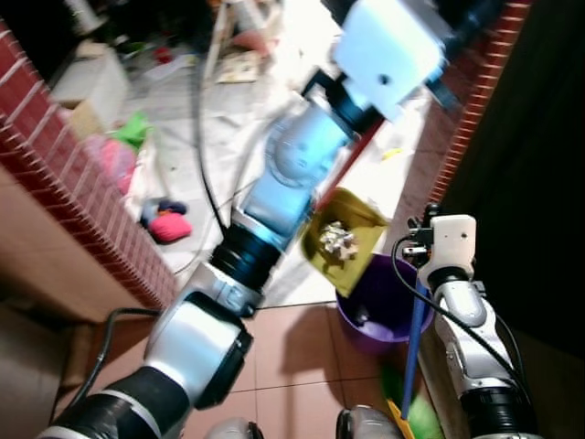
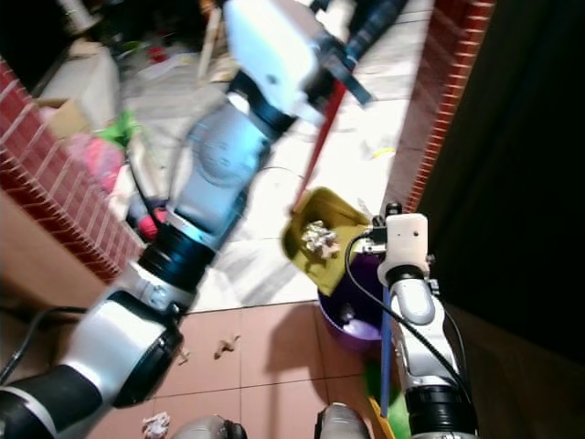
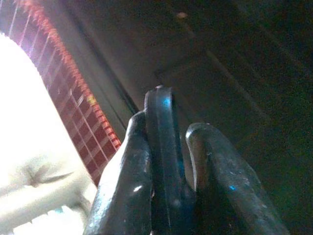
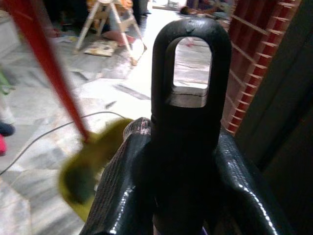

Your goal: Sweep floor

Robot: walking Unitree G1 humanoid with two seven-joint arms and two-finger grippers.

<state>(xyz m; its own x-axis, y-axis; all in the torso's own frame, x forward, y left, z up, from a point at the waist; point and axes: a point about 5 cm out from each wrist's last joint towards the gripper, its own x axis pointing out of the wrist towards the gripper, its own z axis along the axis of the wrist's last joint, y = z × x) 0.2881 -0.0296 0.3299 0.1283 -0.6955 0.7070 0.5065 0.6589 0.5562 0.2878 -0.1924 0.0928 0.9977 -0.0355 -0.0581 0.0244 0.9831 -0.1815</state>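
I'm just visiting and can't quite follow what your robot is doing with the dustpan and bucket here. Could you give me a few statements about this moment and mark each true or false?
1. The yellow-green dustpan is tipped above the purple bucket. True.
2. The dustpan is empty. False: pale crumpled scraps lie in it.
3. The left gripper is raised high, shut on the dustpan's red handle. True.
4. The right gripper holds nothing. False: it is shut on the dark top end of the blue broom handle.
5. The floor by the robot's feet is already clean. False: bits of debris lie on the reddish tiles.
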